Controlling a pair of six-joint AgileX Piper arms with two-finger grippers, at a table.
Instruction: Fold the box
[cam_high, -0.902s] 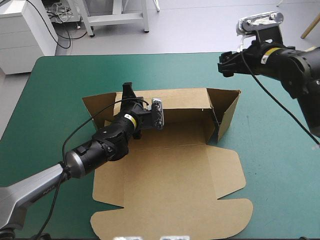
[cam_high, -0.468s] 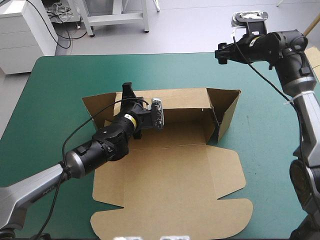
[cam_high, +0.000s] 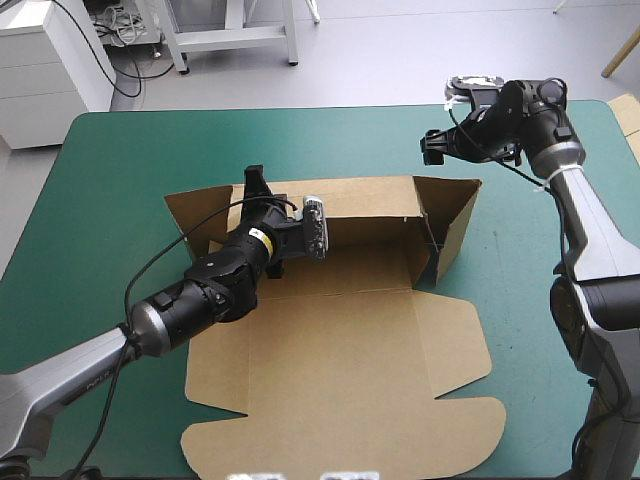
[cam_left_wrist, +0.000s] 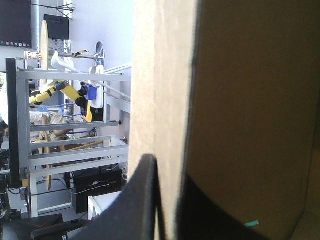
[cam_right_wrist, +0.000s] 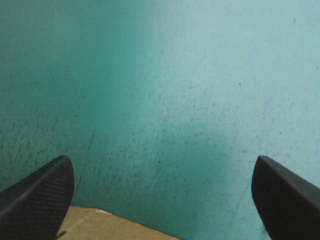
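The brown box (cam_high: 340, 350) lies on the teal-green table with its lid flat toward the near edge. Its back wall (cam_high: 365, 215) and right end wall (cam_high: 455, 225) stand raised. My left gripper (cam_high: 256, 186) is at the left part of the back wall. In the left wrist view this gripper (cam_left_wrist: 170, 200) is shut on the upright board (cam_left_wrist: 240, 100). My right gripper (cam_high: 432, 148) hovers just beyond the box's far right corner. It stands open (cam_right_wrist: 162, 162) over bare cover, with a brown box edge (cam_right_wrist: 115, 227) under it.
Bare teal-green cover (cam_high: 120, 180) runs behind the box and down both of its sides, wider on the left. The flat lid (cam_high: 350, 430) reaches almost to the table's near edge. The left flap (cam_high: 195, 215) leans outward beside my left arm.
My right arm has swung down and to the left, bringing its gripper from above the far right edge to just beyond the box's far right corner. The left arm and box have not moved.
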